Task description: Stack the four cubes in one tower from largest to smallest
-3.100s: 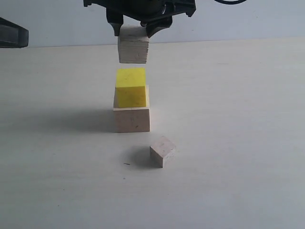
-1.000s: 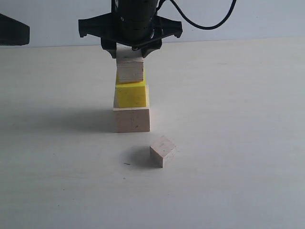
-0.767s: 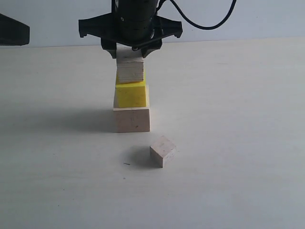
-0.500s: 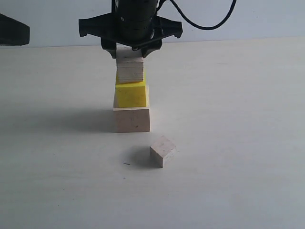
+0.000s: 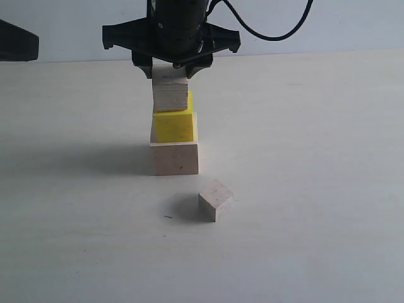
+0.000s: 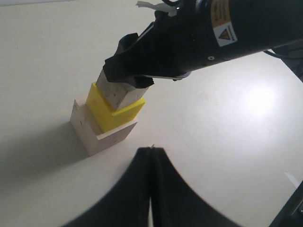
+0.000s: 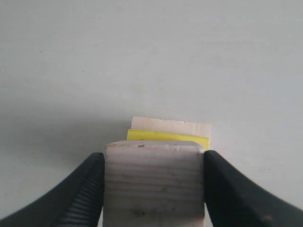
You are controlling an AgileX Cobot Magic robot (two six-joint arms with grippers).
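The large pale wooden cube (image 5: pixel 175 158) stands on the table with the yellow cube (image 5: pixel 173 126) on top of it. A small pale wooden cube (image 5: pixel 171 91) sits on the yellow cube, slightly off to the left, and my right gripper (image 5: pixel 172 71) is shut on it from above. The right wrist view shows both fingers pressed against this grained cube (image 7: pixel 155 182), with slivers of the yellow cube (image 7: pixel 167 137) and the large cube (image 7: pixel 170 125) beyond it. The second small wooden cube (image 5: pixel 215 201) lies alone in front of the stack. My left gripper (image 6: pixel 150 150) is shut and empty, off to the side.
The pale table (image 5: pixel 315 158) stretches out on all sides of the stack. A dark part of the left arm (image 5: pixel 16 41) shows at the far left edge. The right arm's black body (image 6: pixel 203 38) hangs over the stack in the left wrist view.
The right gripper came down and brought the small cube onto the yellow cube. In the last half second the cube shifted slightly left. The loose cube stayed put.
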